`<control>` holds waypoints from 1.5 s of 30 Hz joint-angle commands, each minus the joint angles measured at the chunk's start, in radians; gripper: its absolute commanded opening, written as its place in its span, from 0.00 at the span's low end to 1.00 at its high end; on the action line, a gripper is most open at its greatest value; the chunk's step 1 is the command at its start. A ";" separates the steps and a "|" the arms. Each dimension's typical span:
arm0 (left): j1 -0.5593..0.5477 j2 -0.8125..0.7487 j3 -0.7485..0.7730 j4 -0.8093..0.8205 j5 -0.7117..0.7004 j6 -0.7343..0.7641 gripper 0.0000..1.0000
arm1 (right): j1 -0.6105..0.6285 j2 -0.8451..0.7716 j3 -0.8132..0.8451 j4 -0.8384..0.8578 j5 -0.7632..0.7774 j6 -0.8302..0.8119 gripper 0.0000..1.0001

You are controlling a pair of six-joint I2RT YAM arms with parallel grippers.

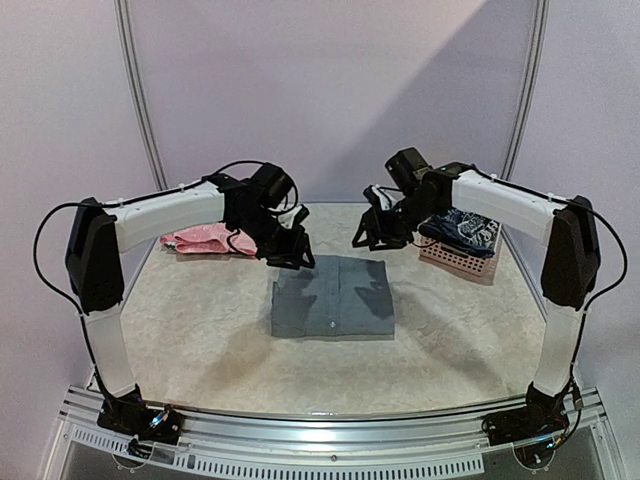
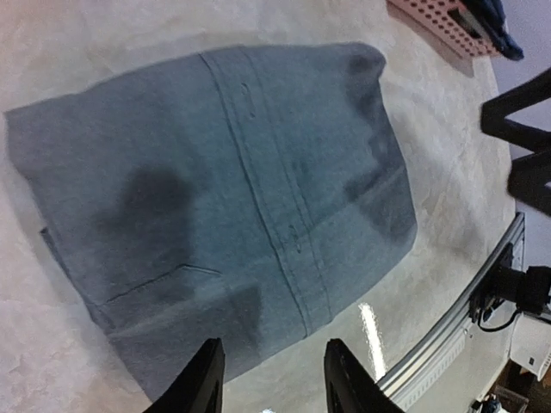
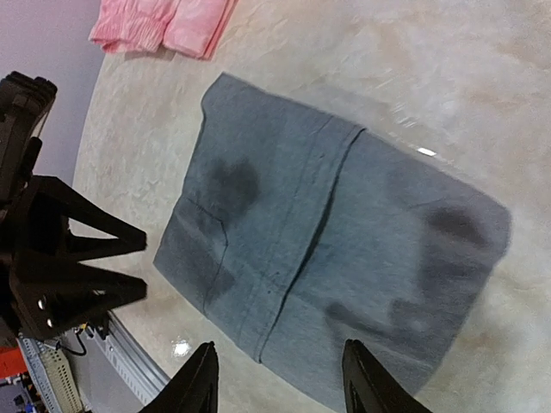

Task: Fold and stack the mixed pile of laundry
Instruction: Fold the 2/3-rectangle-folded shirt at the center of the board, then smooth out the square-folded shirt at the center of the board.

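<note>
Overhead, pink basket (image 1: 455,262), unseen from right wrist, left pincer (image 2: 274,383), right pincer (image 3: 280,383) agape near grey shirt (image 1: 332,297)

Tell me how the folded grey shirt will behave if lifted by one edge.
Soft cloth lying flat in layers, the grey shirt would probably droop and unfold. Its thin loose edges likely bunch when pushed.

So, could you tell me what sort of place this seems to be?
Probably a robot lab booth, not a home: the left arm and right arm are bolted to a metal rail, plain lilac walls enclose it, and a folded grey shirt and pink basket look staged.
</note>
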 commanded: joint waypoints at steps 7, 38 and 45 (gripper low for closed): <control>-0.111 0.120 0.026 0.031 0.101 0.094 0.34 | 0.035 0.202 0.010 0.164 -0.174 0.042 0.40; -0.077 0.064 -0.251 0.042 0.042 0.153 0.30 | -0.005 0.491 0.342 0.093 -0.260 0.103 0.48; -0.076 -0.039 -0.207 0.023 0.009 0.093 0.33 | 0.001 0.299 0.263 0.054 -0.207 0.070 0.51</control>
